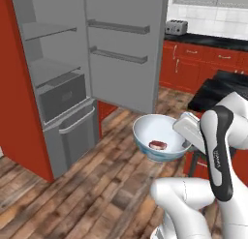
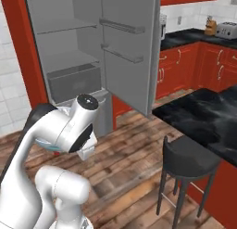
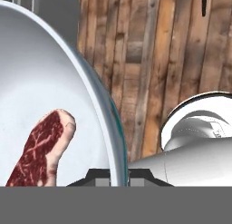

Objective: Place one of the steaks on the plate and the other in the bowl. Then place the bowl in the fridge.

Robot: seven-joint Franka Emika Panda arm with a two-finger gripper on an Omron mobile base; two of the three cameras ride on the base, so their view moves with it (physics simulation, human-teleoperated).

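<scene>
The deep round bowl [image 1: 156, 134] is glossy pale bluish-white, like glazed ceramic, smooth inside. The flat raw steak [image 3: 41, 150] in it is dark red with pale marbling. The tall fridge [image 1: 72, 64] is matt grey metal with smooth red side panelling. The floor [image 1: 97, 194] is rough-grained brown wooden planks. The far countertop [image 2: 208, 112] is polished black stone.

Fingers [image 3: 119, 177] clamped, arm raised
</scene>
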